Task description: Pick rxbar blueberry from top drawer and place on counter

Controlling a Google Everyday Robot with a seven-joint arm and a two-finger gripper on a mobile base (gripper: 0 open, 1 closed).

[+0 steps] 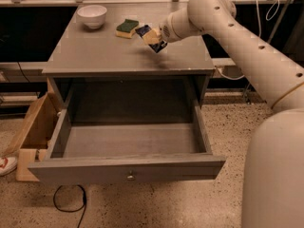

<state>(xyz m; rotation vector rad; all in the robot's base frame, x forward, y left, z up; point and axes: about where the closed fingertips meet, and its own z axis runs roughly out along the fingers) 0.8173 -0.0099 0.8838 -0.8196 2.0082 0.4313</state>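
Observation:
My gripper (152,37) is over the right middle of the grey counter (95,51), a little above its surface. It is opening on the rxbar blueberry (158,47), a dark navy wrapper that sticks out on both sides of the tan fingers (152,36). The top drawer (128,167) is pulled wide open below the counter, its inside bare, its small round knob at the front centre. My white arm reaches in from the right.
A white bowl (92,16) stands at the counter's back left. A green-and-yellow sponge (127,28) lies just left of the gripper. A wooden crate (33,132) sits on the speckled floor left of the drawer. A black cable (71,201) lies below the drawer front.

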